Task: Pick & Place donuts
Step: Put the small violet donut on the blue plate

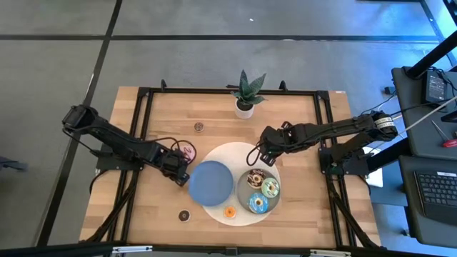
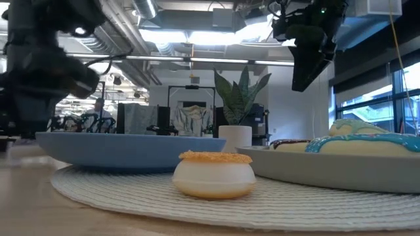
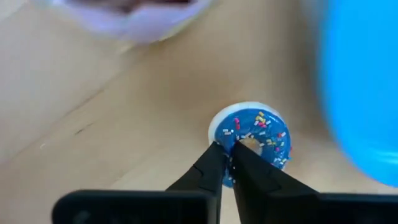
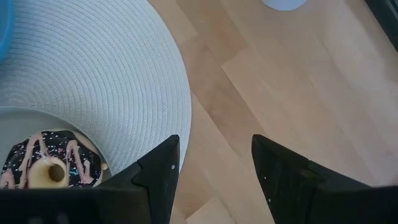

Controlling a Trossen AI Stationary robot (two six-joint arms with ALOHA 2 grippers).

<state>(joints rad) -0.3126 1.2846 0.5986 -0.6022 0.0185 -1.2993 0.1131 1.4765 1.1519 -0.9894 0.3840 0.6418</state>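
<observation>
My left gripper (image 1: 179,173) (image 3: 227,149) is low over the wood, just left of the blue plate (image 1: 211,183), and is shut on a small blue-iced sprinkled donut (image 3: 255,138). A pink donut (image 1: 188,150) lies beside it. My right gripper (image 1: 260,154) (image 4: 214,149) hangs open over the white mat's (image 1: 228,153) far right edge. The grey plate (image 1: 245,194) below it carries a brown donut with pink drizzle (image 1: 255,177) (image 4: 50,165), a green one (image 1: 270,188) and a blue one (image 1: 258,204). An orange mini (image 1: 229,211) (image 2: 213,174) rests flat on the mat. My left gripper pinches the blue donut's ring wall (image 3: 231,144) on the side nearest the wrist. One finger (image 3: 214,163) sits outside the rim and the other (image 3: 247,160) reaches toward the hole. The fingers come slanting down from the table's left. Lifted or resting on the wood, I cannot tell.
Two brown minis lie on bare wood, one near the far edge (image 1: 199,126) and one near the near edge (image 1: 184,215). A potted plant (image 1: 245,96) (image 2: 239,98) stands at the far edge. Black frame rails run along the table's sides.
</observation>
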